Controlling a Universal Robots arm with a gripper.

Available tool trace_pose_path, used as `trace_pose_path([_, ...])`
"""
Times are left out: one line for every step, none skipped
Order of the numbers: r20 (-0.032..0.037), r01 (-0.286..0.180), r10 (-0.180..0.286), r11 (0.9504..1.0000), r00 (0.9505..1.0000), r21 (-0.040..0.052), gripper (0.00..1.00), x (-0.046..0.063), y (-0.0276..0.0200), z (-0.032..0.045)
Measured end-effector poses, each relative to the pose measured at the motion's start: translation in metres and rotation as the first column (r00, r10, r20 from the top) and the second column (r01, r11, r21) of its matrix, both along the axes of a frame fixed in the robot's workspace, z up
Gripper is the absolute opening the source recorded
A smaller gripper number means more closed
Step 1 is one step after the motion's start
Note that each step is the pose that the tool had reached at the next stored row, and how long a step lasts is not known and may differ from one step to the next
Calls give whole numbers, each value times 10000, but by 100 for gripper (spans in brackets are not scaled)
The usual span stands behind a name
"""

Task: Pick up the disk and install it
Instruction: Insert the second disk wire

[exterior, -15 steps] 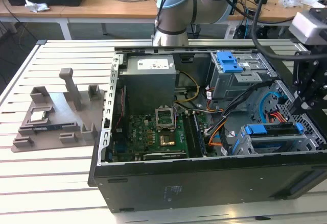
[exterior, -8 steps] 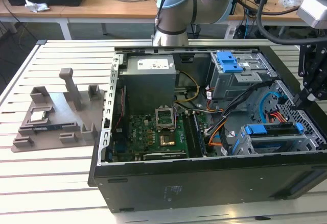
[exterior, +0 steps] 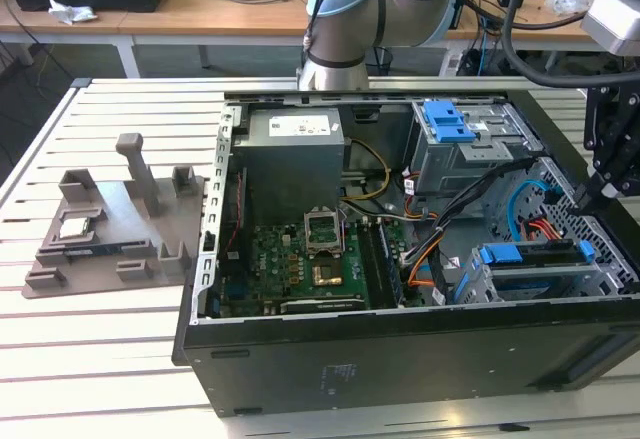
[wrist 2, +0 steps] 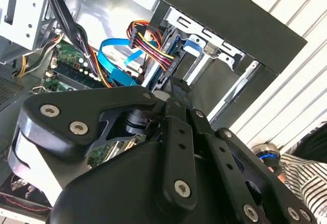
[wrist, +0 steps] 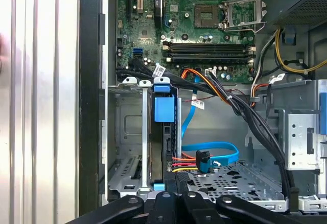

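Observation:
The disk [exterior: 532, 255], dark with a bright blue frame, sits on edge inside the metal drive cage [exterior: 600, 277] at the front corner of the open computer case, at the exterior view's right. In the first wrist view the disk [wrist: 165, 132] stands in a cage slot with its blue tab uppermost. My gripper [exterior: 582, 197] hangs just above the cage's far end, fingers drawn together to a point and holding nothing. In both wrist views the fingertips [wrist: 173, 185] reach toward the disk's [wrist 2: 193, 46] cable end; contact cannot be told.
Red, yellow and blue cables [wrist: 204, 158] lie beside the cage. The motherboard [exterior: 310, 259] and the power supply [exterior: 295, 154] fill the case's left part in the exterior view. A smaller blue bracket [exterior: 448, 119] sits in the upper bay. A grey fixture [exterior: 110, 229] holds a chip. A striped sleeve [wrist 2: 304, 170] is nearby.

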State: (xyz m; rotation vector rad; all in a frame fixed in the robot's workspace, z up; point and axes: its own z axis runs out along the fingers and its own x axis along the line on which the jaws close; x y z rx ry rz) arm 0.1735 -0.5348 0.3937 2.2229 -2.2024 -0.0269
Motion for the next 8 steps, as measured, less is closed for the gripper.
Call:
trace_pose_path([0,0,0,10000,10000,0,11,0,0,0])
trace_pose_path([0,0,0,10000,10000,0,11,0,0,0])
trace_pose_path([0,0,0,10000,10000,0,17,0,0,0])
trace_pose_path([0,0,0,10000,10000,0,24,0,0,1])
trace_pose_path([0,0,0,10000,10000,0,29,0,0,0])
trace_pose_path([0,-1,1,10000,10000,0,36,0,0,1])
trace_pose_path([0,0,0,10000,10000,0,36,0,0,1])
trace_pose_path([0,0,0,10000,10000,-4,42,0,5,3])
